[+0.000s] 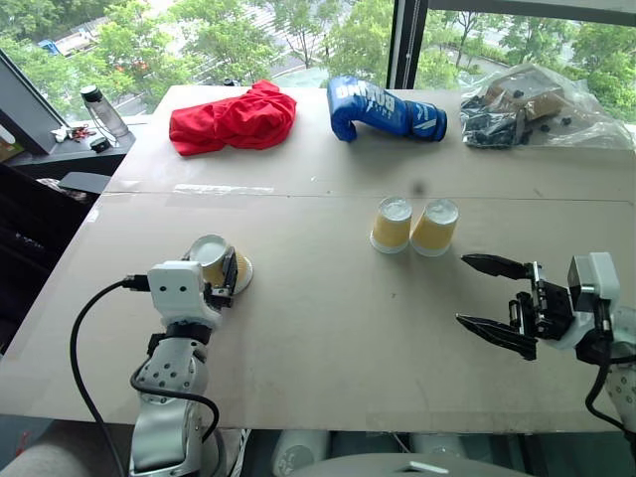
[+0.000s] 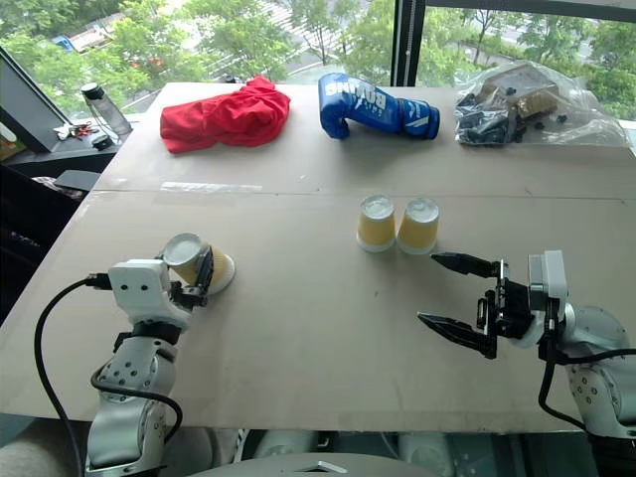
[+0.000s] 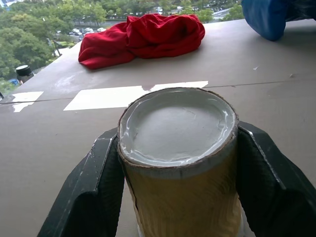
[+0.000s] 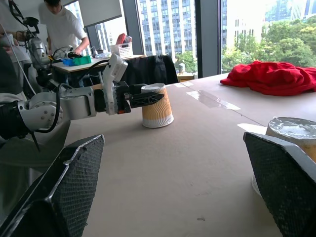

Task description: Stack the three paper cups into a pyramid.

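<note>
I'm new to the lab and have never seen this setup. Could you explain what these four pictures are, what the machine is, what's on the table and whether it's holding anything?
This is a humanoid robot with two arms, each ending in a two-fingered black gripper. The two wide pictures come from the two eyes of a camera on its head, looking down over the table. The other two come from cameras on its wrists, looking along the fingers.

The left gripper has its fingers on both sides of an upside-down paper cup. The right gripper is open and empty. Two more cups stand upside down, side by side, mid-table. At the far edge lie a red cloth, a blue boxing glove and a clear plastic bag of parts.

The right wrist view also shows a person at a desk behind.
</note>
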Available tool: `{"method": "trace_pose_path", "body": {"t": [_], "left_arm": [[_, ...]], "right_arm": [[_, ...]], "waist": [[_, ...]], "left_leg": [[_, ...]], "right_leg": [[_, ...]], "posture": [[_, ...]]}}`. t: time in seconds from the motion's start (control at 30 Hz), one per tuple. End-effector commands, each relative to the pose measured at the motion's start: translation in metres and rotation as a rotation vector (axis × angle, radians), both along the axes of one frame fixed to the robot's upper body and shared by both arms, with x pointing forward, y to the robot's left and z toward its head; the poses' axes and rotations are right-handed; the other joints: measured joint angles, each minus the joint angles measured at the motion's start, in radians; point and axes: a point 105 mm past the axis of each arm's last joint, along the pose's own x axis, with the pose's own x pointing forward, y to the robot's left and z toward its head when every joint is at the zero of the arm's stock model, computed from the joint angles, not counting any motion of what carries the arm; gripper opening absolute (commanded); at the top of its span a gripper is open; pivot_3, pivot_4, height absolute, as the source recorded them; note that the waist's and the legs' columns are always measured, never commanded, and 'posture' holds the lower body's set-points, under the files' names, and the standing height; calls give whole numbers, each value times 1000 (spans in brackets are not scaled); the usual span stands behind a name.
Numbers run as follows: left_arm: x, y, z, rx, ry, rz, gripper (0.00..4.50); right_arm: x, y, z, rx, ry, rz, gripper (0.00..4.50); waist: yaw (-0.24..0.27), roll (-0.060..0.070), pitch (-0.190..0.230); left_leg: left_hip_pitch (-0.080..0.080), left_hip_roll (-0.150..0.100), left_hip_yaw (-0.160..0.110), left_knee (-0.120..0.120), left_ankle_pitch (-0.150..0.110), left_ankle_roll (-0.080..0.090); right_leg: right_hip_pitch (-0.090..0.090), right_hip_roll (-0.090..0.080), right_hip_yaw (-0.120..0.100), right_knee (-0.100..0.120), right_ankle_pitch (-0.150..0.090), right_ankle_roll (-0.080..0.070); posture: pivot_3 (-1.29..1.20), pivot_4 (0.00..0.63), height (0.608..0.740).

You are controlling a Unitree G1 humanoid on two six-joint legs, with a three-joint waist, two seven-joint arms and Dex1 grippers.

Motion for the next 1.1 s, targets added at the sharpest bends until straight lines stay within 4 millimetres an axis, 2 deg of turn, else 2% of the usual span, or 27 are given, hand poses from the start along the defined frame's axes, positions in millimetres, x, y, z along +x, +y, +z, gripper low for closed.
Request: {"method": "trace_pose_path", "body": {"t": [0.03, 0.2, 0.33, 0.5, 0.57, 0.63, 0.7, 0.83, 1.1], "left_arm": [[13, -15, 36, 49, -110, -107, 2448], [54, -72, 84, 72, -148, -463, 2448], [75, -113, 117, 87, -148, -707, 2448], [81, -173, 130, 127, -84, -1028, 2448], [83, -186, 131, 138, -69, -1075, 2448], [82, -211, 135, 152, -60, -1152, 2448], [76, -229, 139, 125, -62, -1221, 2448], [79, -236, 137, 157, -79, -1218, 2448], [88, -240, 125, 231, -71, -1192, 2448]], "right_arm": [[2, -4, 13, 26, -54, -45, 4500], [16, -20, 25, 79, -85, -193, 4500], [23, -35, 23, 63, -101, -338, 4500], [23, -43, 17, 44, -99, -451, 4500], [22, -43, 16, 44, -100, -470, 4500], [19, -41, 12, 28, -110, -487, 4500], [17, -41, 9, 31, -114, -507, 4500], [17, -42, 5, 53, -101, -537, 4500], [16, -43, -4, 53, -83, -567, 4500]], "waist": [[4, 0, 0], [6, -1, 0], [0, -1, 0], [-2, -2, 0], [-10, -1, 1], [-11, -2, 1], [-11, -2, 1], [-27, -2, 1], [-23, -2, 1]], "left_leg": [[0, 0, 0, 0, 0, 0], [-1, -2, -1, 1, 0, 0], [0, -3, -1, 2, 0, -1], [-2, -3, -2, 1, 3, -5], [-2, -3, -1, 0, 3, -5], [-2, -3, -1, 0, 3, -5], [-2, -3, -1, 1, 3, -4], [-1, -3, 0, 1, 3, -4], [-1, -3, 0, 1, 3, -4]], "right_leg": [[0, 0, -1, 0, 0, 0], [1, 0, -2, 1, 0, 0], [0, 1, -1, 2, 0, 1], [-2, 3, -2, 2, -1, 2], [-2, 4, -1, 2, -1, 2], [-2, 4, -1, 2, -1, 2], [-2, 4, -1, 3, -1, 2], [-2, 3, 1, 3, -1, 2], [-2, 4, 1, 3, -1, 2]], "posture": [[0, 150, 740], [0, 150, 740], [0, 150, 740], [0, 150, 740], [0, 150, 740], [0, 150, 740], [0, 150, 740], [0, 150, 740], [0, 150, 740]]}}
